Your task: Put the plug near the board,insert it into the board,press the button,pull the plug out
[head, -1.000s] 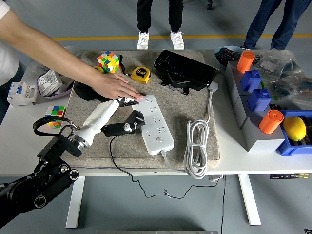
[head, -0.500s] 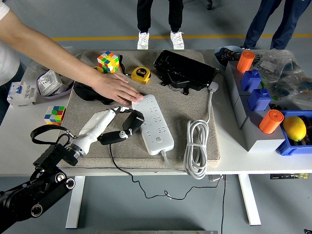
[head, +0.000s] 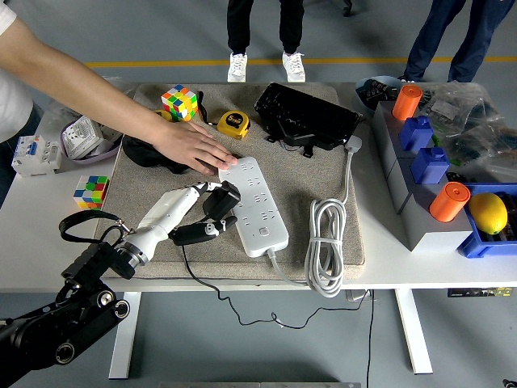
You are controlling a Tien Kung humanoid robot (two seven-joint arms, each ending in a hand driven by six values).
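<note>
Plug held at the power strip's left edge, not yet in

Plug black, gripped in the left robot hand, fingers closed round it; sits just beside the left long edge of the white power strip, seemingly touching, tilted; prongs hidden, so cannot tell if lined up with a socket; judged: still the approach step, insertion not done; black cable trails from the plug off the near edge of the counter.
Person's hand lies flat on the far end of the strip, probably to pin it so it will not slide under a sideways push; strip lies on a grey mat, which likely adds grip.
Strip's own white cord coiled to its right, clear of the work.
Right robot hand not seen.
Containers: blue bin at right edge holds a lemon; orange cylinders stand on grey boxes beside blue blocks; other contents too cluttered to name.
</note>
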